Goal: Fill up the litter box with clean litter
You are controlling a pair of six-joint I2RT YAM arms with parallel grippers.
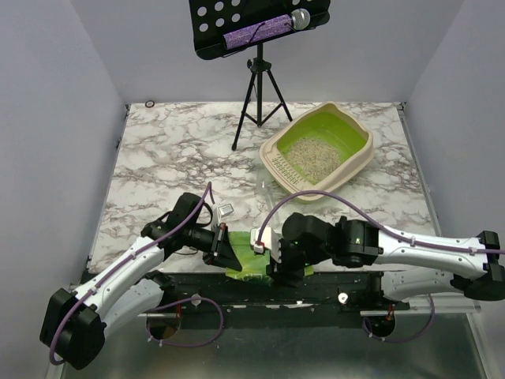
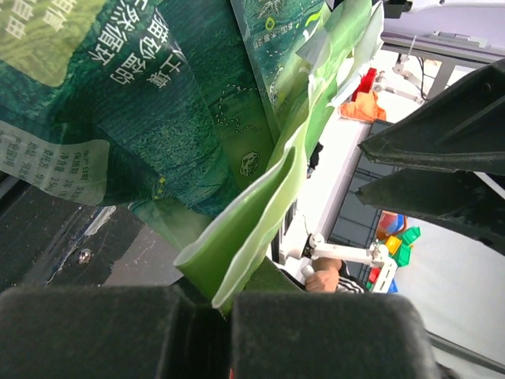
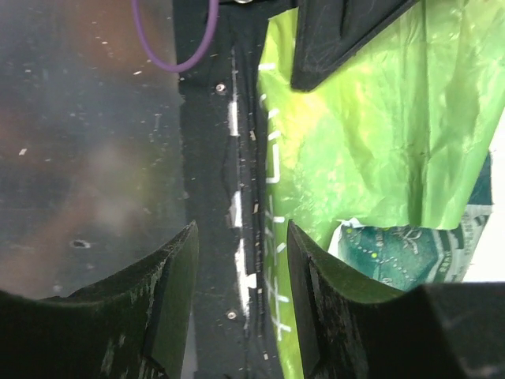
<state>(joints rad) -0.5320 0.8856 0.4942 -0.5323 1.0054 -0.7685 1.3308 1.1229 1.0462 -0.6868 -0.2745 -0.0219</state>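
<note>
Toward one o'clock on the marble table point(image 1: 166, 158), well apart from both my arms: the litter box point(image 1: 359, 158), beige rim, lime-green inside, slotted strip along its near-left edge. The clean litter point(image 1: 309, 154), pale granules, lies as a patch on its floor.

Near edge, six o'clock, between my two wrists: green bag point(image 1: 245, 264), glossy and crinkled, mostly hidden from above by my arms.

Left gripper point(image 2: 221, 312): closed on a folded lime-green flap of the green bag point(image 2: 245, 229). My left wrist view shows the flap pinched in the seam where the two fingers point(image 2: 95, 332) meet. Dark-green printed panel of the bag rises toward eleven o'clock.

Right gripper point(image 3: 241, 292): apart, with nothing between the fingers point(image 3: 170, 300). It hangs over the black strip point(image 3: 229, 158) at the table edge. The bag's lime-green side point(image 3: 371, 142) sits just beside the right-hand finger, toward three o'clock. Whether they touch, I cannot tell.

Far end, twelve o'clock: black music stand point(image 1: 256, 47) on a tripod.
</note>
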